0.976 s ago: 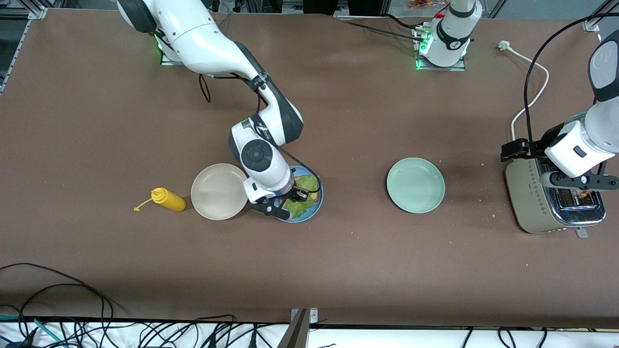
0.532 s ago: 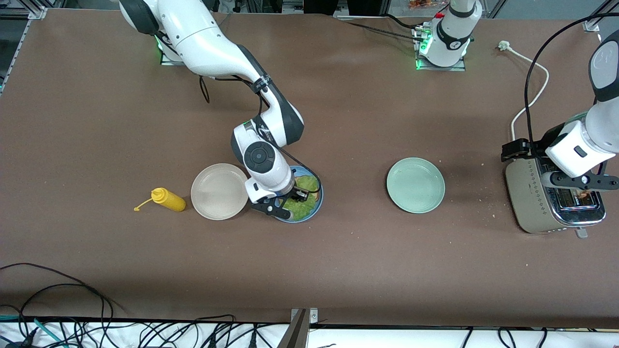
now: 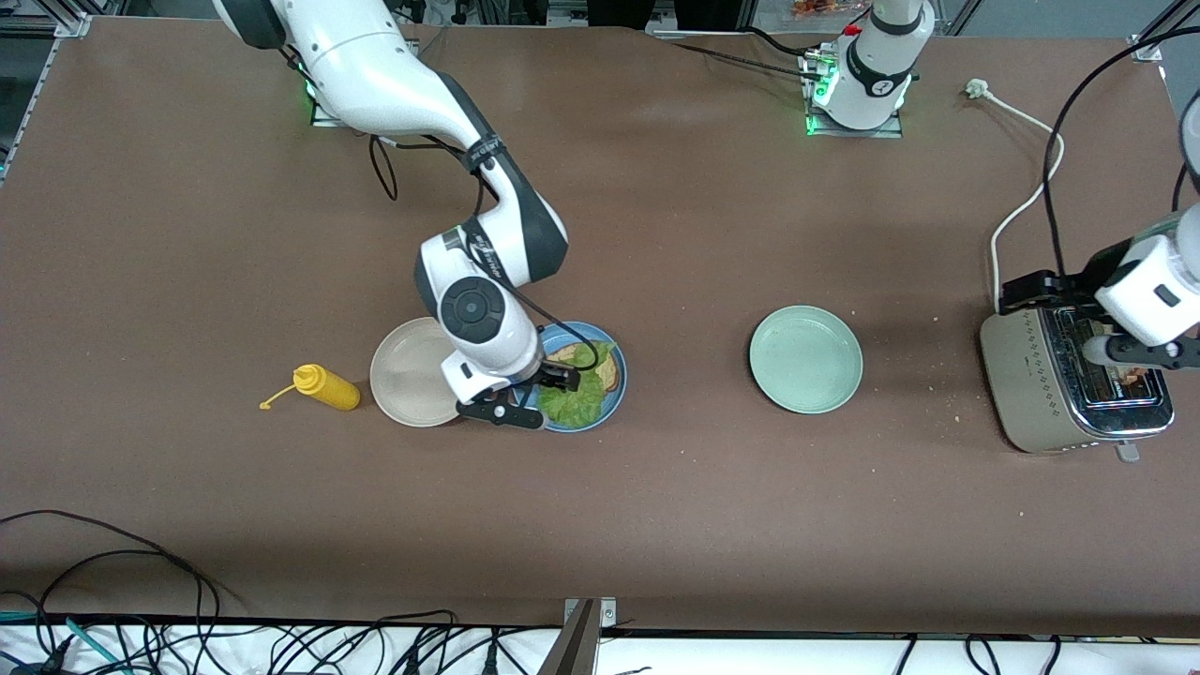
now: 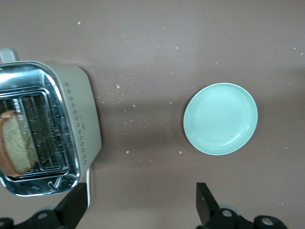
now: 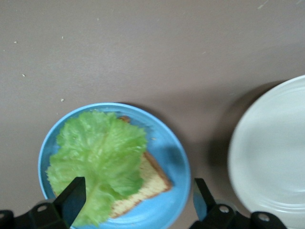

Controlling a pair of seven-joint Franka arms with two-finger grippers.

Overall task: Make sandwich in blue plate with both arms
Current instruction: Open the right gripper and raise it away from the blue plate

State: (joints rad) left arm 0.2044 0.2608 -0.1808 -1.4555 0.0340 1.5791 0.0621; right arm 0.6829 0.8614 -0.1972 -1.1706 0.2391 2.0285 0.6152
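Right end effector (image 5: 138, 200) spread over crinkly lettuce leaf (image 5: 97, 160), round blue plate (image 5: 169, 157).

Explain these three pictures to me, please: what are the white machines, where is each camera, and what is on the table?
They are two robot arms with two-finger grippers. The wide picture looks down from across the table; the other two come from cameras on the arms' wrists.

The right gripper is open and empty, over the edge of the blue plate, where a lettuce leaf lies on one bread slice. Beside that is a beige plate, then a yellow bottle.

The left gripper is open, above the toaster at its end of the table. A second bread slice stands in a slot. A green plate sits between the toaster and the blue plate.
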